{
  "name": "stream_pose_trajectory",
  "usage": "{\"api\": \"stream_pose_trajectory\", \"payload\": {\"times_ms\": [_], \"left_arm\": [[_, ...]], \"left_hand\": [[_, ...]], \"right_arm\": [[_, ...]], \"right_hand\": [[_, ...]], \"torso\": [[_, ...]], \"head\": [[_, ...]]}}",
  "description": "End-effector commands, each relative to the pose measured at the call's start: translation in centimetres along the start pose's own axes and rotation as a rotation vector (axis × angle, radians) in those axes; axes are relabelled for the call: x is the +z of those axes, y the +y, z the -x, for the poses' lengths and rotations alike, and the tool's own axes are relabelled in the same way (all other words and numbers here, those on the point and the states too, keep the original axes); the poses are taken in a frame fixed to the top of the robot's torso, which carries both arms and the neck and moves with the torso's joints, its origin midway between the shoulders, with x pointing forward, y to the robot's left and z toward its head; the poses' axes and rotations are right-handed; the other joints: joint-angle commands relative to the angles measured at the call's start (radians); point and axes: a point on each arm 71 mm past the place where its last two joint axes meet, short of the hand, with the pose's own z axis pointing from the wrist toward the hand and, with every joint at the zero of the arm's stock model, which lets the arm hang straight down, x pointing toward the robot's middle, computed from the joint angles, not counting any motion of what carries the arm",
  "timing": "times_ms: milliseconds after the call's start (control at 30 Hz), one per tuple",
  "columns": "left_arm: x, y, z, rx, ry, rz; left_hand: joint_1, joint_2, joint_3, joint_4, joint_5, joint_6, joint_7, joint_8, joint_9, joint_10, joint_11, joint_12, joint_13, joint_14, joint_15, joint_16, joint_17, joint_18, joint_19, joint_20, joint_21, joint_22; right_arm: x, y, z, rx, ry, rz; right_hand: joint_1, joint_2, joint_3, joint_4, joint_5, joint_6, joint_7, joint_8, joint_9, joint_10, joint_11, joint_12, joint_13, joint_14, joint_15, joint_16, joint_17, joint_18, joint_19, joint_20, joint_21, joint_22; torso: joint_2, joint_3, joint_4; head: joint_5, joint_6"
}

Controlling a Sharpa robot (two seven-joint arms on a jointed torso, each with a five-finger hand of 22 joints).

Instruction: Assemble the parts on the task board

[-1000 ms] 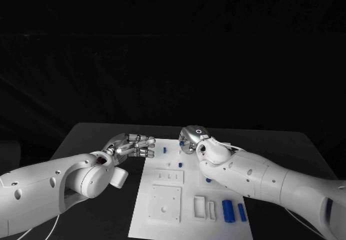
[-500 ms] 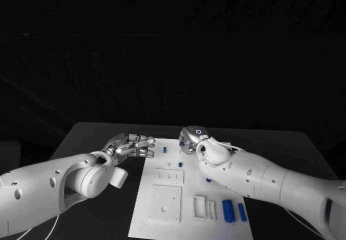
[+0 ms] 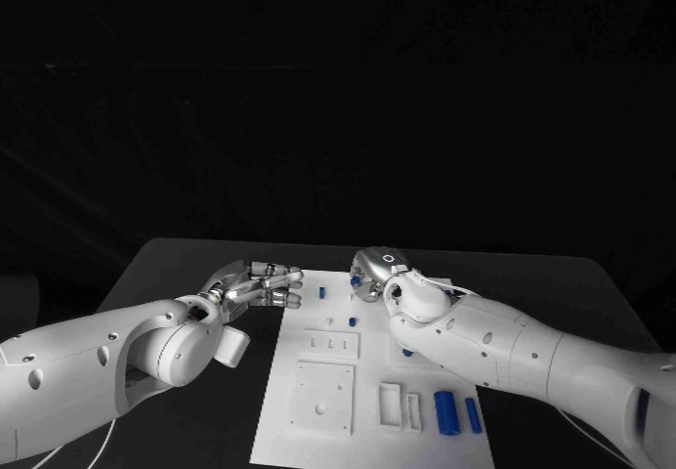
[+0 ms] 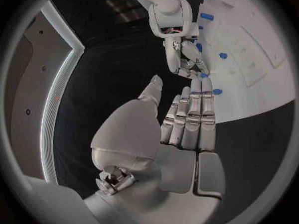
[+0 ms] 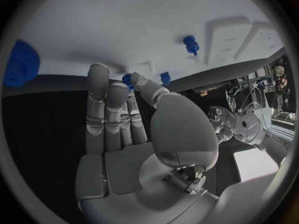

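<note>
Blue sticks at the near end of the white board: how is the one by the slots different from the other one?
The fat blue stick is clearly thicker than the thin blue stick. The fat blue stick lies right beside the narrow white slot, while the thin blue stick lies closer to the outer edge of the board. Both are blue, lie flat side by side and point the same way.
</note>
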Motion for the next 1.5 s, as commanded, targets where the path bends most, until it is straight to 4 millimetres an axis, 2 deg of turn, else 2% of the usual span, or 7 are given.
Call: {"api": "stream_pose_trajectory", "payload": {"times_ms": [33, 700, 1067, 1100, 1233, 1333, 1500], "left_arm": [[0.1, -0.2, -0.2, 0.001, 0.014, -0.008], [0.1, -0.2, 0.0, 0.002, 0.010, -0.007], [0.0, -0.4, 0.6, 0.008, -0.010, -0.012], [0.0, -0.4, 0.8, 0.009, -0.014, -0.012], [0.1, -0.4, 1.0, 0.011, -0.018, -0.013], [0.1, -0.4, 1.1, 0.011, -0.018, -0.014], [0.0, -0.3, 1.2, 0.012, -0.020, -0.012]], "left_hand": [[-0.002, -0.006, 0.000, 0.000, -0.001, -0.005, 0.001, -0.001, -0.001, -0.004, 0.000, -0.004, 0.001, -0.001, 0.005, -0.004, -0.001, -0.013, -0.004, 0.005, -0.001, -0.001], [-0.002, -0.006, 0.000, 0.000, -0.001, -0.005, 0.001, -0.001, -0.001, -0.004, 0.000, -0.004, 0.001, -0.001, 0.005, -0.004, -0.001, -0.013, -0.004, 0.005, -0.001, -0.001], [-0.002, -0.008, 0.001, 0.000, -0.001, -0.009, 0.001, -0.001, -0.001, -0.005, 0.001, -0.004, 0.001, -0.001, 0.005, -0.004, -0.001, -0.013, -0.005, 0.005, -0.001, -0.003], [-0.002, -0.008, 0.001, 0.000, -0.001, -0.009, 0.001, -0.001, -0.001, -0.005, 0.001, -0.004, 0.001, -0.001, 0.005, -0.004, -0.001, -0.013, -0.005, 0.005, -0.001, -0.003], [0.001, -0.009, 0.003, -0.001, -0.001, -0.007, 0.001, -0.001, -0.001, -0.004, 0.000, -0.004, 0.001, -0.002, 0.005, -0.005, -0.001, -0.013, -0.005, 0.005, -0.001, -0.003], [0.001, -0.009, 0.003, -0.001, -0.001, -0.007, 0.001, -0.001, -0.001, -0.004, 0.000, -0.004, 0.001, -0.002, 0.005, -0.005, -0.001, -0.013, -0.005, 0.005, -0.001, -0.004], [0.001, -0.009, 0.003, -0.001, -0.001, -0.007, 0.001, -0.001, -0.001, -0.004, 0.000, -0.004, 0.001, -0.002, 0.005, -0.005, -0.001, -0.013, -0.005, 0.005, -0.001, -0.004]], "right_arm": [[0.0, -0.1, -0.4, 0.000, 0.029, 0.004], [-0.5, -0.7, 0.4, 0.056, -0.011, 0.005], [-1.8, -5.7, 5.0, 0.200, -0.048, -0.044], [-2.0, -6.7, 5.5, 0.224, -0.037, -0.058], [-2.6, -8.8, 6.1, 0.275, 0.001, -0.097], [-3.0, -10.2, 6.2, 0.288, 0.041, -0.122], [-3.4, -11.6, 6.0, 0.278, 0.093, -0.150]], "right_hand": [[-0.005, -0.022, -0.007, 0.016, -0.009, -0.028, 0.006, 0.002, -0.003, -0.032, 0.009, -0.007, -0.005, 0.002, 0.013, -0.006, -0.003, 0.011, 0.024, 0.013, -0.009, 0.001], [0.033, -0.070, -0.123, 0.101, -0.021, -0.102, 0.025, 0.002, -0.004, -0.149, 0.041, -0.007, -0.006, 0.003, 0.029, -0.042, -0.056, 0.040, 0.040, 0.035, -0.078, -0.037], [0.043, -0.086, -0.113, 0.113, -0.011, -0.115, 0.020, 0.003, -0.003, 0.022, -0.003, -0.004, 0.001, 0.007, -0.007, -0.063, -0.059, 0.025, 0.042, 0.004, -0.089, -0.060], [0.068, -0.082, -0.128, 0.093, -0.010, -0.104, 0.009, 0.004, -0.002, 0.134, -0.042, 0.022, 0.034, 0.005, -0.031, -0.060, -0.050, 0.015, 0.041, -0.017, -0.083, -0.055], [0.072, -0.071, -0.259, 0.080, 0.042, -0.102, 0.002, 0.009, -0.001, 0.145, -0.068, 0.241, 0.268, 0.004, -0.052, -0.059, -0.023, -0.015, 0.039, -0.047, -0.074, -0.042], [0.076, -0.039, -0.318, 0.070, 0.094, -0.124, 0.005, 0.005, -0.002, -0.061, -0.065, 0.665, 0.709, 0.001, -0.047, -0.032, 0.037, -0.010, 0.037, -0.043, -0.043, -0.004], [0.064, -0.041, -0.318, 0.075, 0.126, -0.146, 0.009, 0.004, -0.002, -0.051, -0.056, 0.911, 0.968, -0.009, -0.038, 0.028, 0.179, -0.002, 0.028, -0.032, 0.135, 0.183]], "torso": [[0.001, -0.0012, 0.0013], [0.001, -0.0034, 0.0047], [-0.002, 0.0003, -0.0182], [-0.002, 0.0017, -0.0217], [-0.003, 0.0036, -0.0258], [-0.002, 0.0075, -0.0277], [-0.001, 0.0080, -0.0262]], "head": [[0.000, 0.001], [-0.004, 0.003], [0.000, 0.011], [0.000, 0.011], [-0.001, 0.012], [0.004, 0.011], [0.000, 0.010]]}}
